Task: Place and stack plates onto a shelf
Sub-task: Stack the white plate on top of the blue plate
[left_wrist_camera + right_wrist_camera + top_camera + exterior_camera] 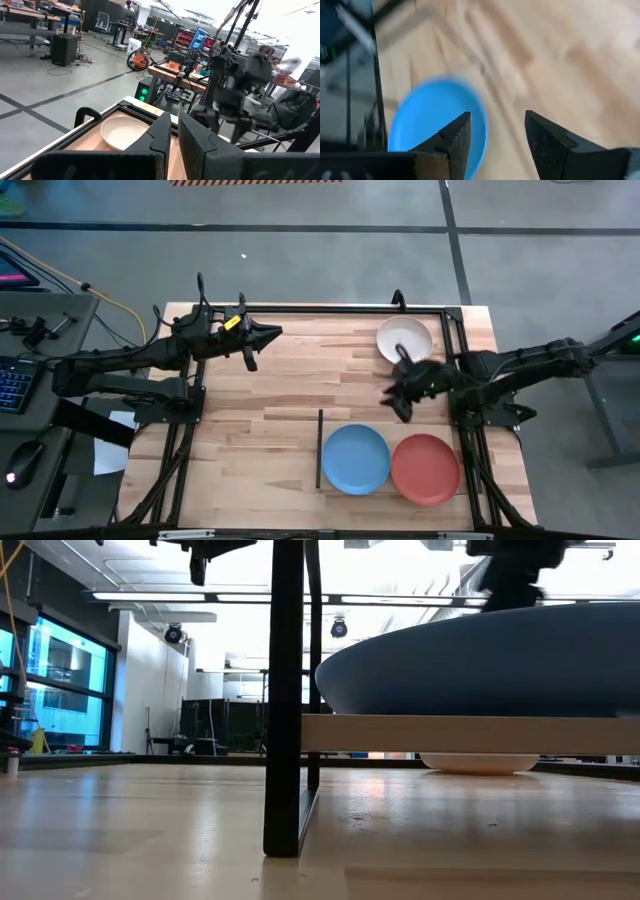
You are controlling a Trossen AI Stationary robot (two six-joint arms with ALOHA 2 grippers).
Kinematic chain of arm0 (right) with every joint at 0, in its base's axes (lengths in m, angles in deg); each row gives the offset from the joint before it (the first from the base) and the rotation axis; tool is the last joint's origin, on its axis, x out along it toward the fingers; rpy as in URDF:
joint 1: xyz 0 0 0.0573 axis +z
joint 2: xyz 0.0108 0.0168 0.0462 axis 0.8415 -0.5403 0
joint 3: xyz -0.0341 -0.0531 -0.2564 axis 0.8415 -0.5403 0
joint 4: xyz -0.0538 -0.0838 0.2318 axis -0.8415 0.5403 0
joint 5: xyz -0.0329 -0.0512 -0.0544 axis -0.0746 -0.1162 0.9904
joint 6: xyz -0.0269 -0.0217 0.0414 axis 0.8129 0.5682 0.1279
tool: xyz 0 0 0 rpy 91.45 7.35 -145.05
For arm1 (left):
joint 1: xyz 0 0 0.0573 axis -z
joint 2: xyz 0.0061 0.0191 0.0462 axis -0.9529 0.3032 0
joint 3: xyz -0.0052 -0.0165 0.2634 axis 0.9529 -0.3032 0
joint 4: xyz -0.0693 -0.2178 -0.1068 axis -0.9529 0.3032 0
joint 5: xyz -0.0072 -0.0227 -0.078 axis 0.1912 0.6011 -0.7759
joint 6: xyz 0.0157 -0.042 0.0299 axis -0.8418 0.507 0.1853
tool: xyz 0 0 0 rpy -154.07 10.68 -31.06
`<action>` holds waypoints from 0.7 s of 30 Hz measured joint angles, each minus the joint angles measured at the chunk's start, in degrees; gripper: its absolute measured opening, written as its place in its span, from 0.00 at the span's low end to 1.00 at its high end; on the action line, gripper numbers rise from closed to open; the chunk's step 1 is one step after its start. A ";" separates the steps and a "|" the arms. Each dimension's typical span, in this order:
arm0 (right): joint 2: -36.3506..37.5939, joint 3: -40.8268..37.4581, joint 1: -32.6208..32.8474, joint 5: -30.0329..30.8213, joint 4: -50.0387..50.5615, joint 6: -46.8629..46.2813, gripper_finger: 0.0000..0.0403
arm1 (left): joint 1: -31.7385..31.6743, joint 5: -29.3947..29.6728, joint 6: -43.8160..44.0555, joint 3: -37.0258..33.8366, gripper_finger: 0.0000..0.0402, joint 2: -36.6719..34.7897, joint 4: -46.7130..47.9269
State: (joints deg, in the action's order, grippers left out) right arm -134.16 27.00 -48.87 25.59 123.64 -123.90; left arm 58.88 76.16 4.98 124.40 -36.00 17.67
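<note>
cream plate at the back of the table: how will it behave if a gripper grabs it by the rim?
The cream plate looks thin and shallow, so probably light. Its smooth, glossy-looking rim may slip between the fingers. It sits flat on the table with a low profile, so a push would likely slide it rather than tip it.

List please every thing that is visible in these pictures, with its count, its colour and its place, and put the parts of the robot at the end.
round blue plastic plate: one, blue, on the shelf next to the black strip.
round red plastic plate: one, red, on the shelf, touching the blue plate on the side away from the strip.
round cream-white plastic plate: one, cream-white, on the tabletop at the far edge.
flat light-wood shelf: one, light wood, near side of the table.
thin black upright strip: one, black, along the shelf's edge.
butcher-block tabletop: one, light wood.
left claw: one, dark, shut, above the far left tabletop.
right claw: one, dark, open, between the cream-white plate and the blue plate.
</note>
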 joint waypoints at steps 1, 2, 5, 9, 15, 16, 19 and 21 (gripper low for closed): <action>0.45 0.00 -1.53 0.79 -1.64 1.43 0.42 | 0.00 0.00 0.02 0.00 0.06 0.00 0.00; 0.93 0.02 -3.06 1.32 -2.93 3.01 0.42 | 0.00 0.00 0.02 0.00 0.06 0.00 -0.02; 2.23 0.04 -7.75 2.45 -5.83 7.26 0.42 | 0.04 -0.32 0.02 -0.02 0.06 0.00 -0.31; 3.74 -1.92 -12.55 2.59 -15.93 10.58 0.42 | 0.09 -2.28 0.73 0.00 0.06 0.00 -0.37; 3.95 -11.04 -14.44 2.51 -40.22 11.15 0.42 | 1.14 -2.78 4.53 -0.02 0.06 0.04 1.64; 3.74 -12.60 -14.44 2.45 -43.51 10.12 0.42 | 1.51 -2.78 4.54 -0.02 0.06 0.04 1.73; 3.54 -15.67 -14.24 2.27 -50.89 7.33 0.42 | 2.74 -2.80 4.46 -0.02 0.06 0.04 1.45; 3.56 -16.20 -14.00 2.23 -53.62 6.40 0.42 | 3.69 -2.80 4.17 -0.02 0.06 0.40 0.76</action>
State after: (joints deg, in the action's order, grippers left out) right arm -130.60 10.79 -62.87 27.82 70.02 -117.50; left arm 62.57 73.36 9.15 124.38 -35.60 18.43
